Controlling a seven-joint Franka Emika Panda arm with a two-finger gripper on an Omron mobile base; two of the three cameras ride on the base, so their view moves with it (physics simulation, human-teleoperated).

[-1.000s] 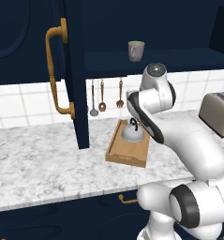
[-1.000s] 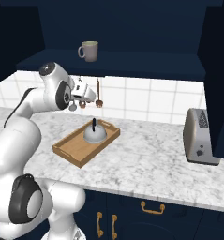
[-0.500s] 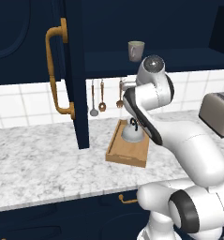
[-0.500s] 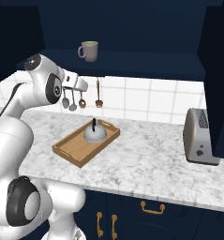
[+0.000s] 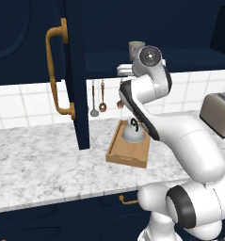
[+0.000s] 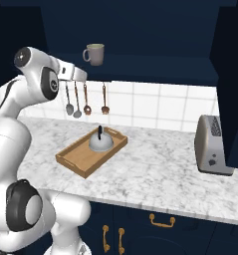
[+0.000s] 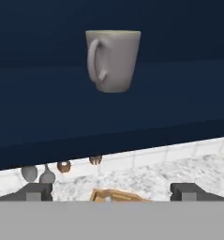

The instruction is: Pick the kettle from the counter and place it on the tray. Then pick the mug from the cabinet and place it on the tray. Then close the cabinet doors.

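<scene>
Spread wide and empty, my claw [image 7: 111, 191] faces the smooth grey mug [image 7: 112, 60] standing on the navy cabinet [image 6: 155, 67] shelf. Below, the domed silver kettle [image 6: 101, 141] sits inside the light-brown wooden tray [image 6: 73, 164] on the marbled counter [image 6: 160, 174].

I'm looking into a rendered home kitchen. A long white-and-grey marbled stone counter [image 6: 155, 172] runs along a wall of white square tiles [image 6: 155, 107], with dark navy drawers carrying curved brass pulls [image 6: 163, 220] beneath it. Above hangs a dark navy wall cabinet [image 6: 140, 30], its tall arched-panel door [image 5: 29, 70] swung open with a long brass handle. Copper and steel ladles and spoons [image 6: 85, 99] hang from the wall under the cabinet, and a boxy silver toaster [image 6: 212, 144] sits toward the counter's right end.
</scene>
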